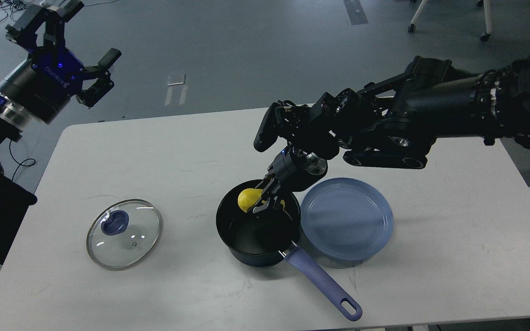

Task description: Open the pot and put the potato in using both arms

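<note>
My right pincer (265, 200) is low over the pot (258, 225), fingers clamped on the potato (248, 198), whose far half hides behind them. The pot sits mid-table (177, 151), touching the blue plate (347, 218). The lid (123, 233) lies flat, well to the left. My left pincer (69, 55) hangs high beyond the table, fingers spread wide, empty.

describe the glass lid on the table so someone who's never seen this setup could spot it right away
Start at the white table and find the dark pot with the lavender handle near its middle. Left of the pot, apart from it, the lid lies flat on the tabletop. It is the only see-through disc, metal-rimmed with a blue knob, unlike the solid blue plate on the pot's right.
</note>
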Controlling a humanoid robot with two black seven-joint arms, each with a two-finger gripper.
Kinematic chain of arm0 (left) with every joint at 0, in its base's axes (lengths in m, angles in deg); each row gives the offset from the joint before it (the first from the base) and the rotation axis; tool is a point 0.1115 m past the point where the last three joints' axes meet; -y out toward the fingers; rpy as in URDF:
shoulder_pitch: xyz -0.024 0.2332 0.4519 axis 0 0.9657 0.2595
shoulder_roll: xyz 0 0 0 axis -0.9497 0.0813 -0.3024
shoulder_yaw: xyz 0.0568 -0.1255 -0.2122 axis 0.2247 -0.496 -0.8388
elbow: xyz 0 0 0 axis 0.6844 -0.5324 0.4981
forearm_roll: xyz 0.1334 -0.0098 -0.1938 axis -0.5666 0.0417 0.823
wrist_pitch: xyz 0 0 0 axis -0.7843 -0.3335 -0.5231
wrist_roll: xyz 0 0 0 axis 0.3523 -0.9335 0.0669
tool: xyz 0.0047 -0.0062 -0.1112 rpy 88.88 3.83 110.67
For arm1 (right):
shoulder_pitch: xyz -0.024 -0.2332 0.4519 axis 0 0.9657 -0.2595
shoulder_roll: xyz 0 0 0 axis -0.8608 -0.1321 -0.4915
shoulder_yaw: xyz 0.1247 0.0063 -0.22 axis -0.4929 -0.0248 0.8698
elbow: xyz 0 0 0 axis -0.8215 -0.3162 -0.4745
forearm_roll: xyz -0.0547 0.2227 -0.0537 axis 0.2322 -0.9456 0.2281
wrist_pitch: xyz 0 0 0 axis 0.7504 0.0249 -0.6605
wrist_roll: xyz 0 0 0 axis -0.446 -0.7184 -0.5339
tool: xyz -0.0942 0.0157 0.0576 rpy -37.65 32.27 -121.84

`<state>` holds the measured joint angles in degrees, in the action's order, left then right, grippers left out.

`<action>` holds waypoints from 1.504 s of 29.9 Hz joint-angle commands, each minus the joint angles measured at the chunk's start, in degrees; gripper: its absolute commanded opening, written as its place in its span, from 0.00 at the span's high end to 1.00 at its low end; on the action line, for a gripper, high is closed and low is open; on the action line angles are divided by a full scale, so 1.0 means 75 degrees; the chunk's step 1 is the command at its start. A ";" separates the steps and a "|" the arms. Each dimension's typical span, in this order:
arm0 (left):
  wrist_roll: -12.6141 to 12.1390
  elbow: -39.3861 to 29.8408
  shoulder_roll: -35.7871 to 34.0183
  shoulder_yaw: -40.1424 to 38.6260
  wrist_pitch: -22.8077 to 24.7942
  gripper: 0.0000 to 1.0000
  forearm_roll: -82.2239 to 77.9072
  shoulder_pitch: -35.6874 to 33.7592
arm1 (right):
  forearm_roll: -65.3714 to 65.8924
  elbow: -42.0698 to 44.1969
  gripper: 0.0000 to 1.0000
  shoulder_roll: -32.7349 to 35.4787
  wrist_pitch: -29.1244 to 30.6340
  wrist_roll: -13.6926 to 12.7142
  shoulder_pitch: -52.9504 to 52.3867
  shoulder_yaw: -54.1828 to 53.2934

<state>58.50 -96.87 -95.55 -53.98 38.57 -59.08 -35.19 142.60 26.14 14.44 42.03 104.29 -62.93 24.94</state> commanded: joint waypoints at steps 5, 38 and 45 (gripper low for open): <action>-0.0001 0.0003 -0.0026 -0.0012 0.0000 0.02 0.0000 0.0012 | -0.0030 0.0017 0.65 0.0001 -0.0130 0.0001 0.0130 0.0057; -0.0001 0.0026 0.0021 -0.0012 0.0000 0.02 -0.0012 0.0199 | -0.3825 0.0087 0.06 0.2390 -0.0212 0.0001 0.0223 -0.1161; -0.0001 0.0026 0.0278 -0.0012 0.0000 0.02 -0.0012 0.0538 | -0.6528 0.0274 0.06 0.3878 -0.0001 0.0001 0.1650 -0.2248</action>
<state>58.50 -96.69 -94.30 -54.11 38.57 -59.13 -32.24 102.32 27.76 39.85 41.21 104.28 -55.58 12.12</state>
